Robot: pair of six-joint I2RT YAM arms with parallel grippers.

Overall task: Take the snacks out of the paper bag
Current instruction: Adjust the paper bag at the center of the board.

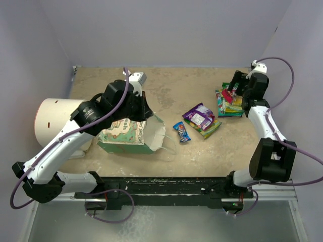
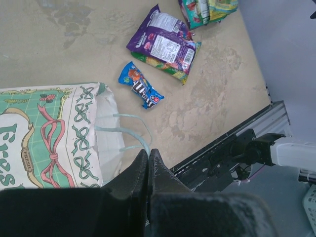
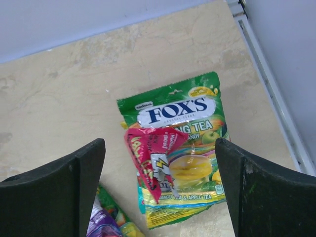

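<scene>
Right tool [image 3: 159,143] spread wide over red packet [image 3: 150,148] lying on green packet [image 3: 177,106]: lift straight up, avoid dragging either. Left tool [image 2: 148,153] clenched on nothing, beside paper bag [image 2: 49,133].

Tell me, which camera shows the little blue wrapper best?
The left wrist view: the blue wrapper appears large, unblocked, its print visible. The top view shows it tiny; the right wrist view misses it.

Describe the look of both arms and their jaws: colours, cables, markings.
The left arm and the right arm both have white links joined by bulky black joint housings. A thin purple cable loops alongside each arm. The jaws are plain matte black with blunt tips, and the right pair looks broad and slab-like in its wrist view. No markings or labels are visible.
</scene>
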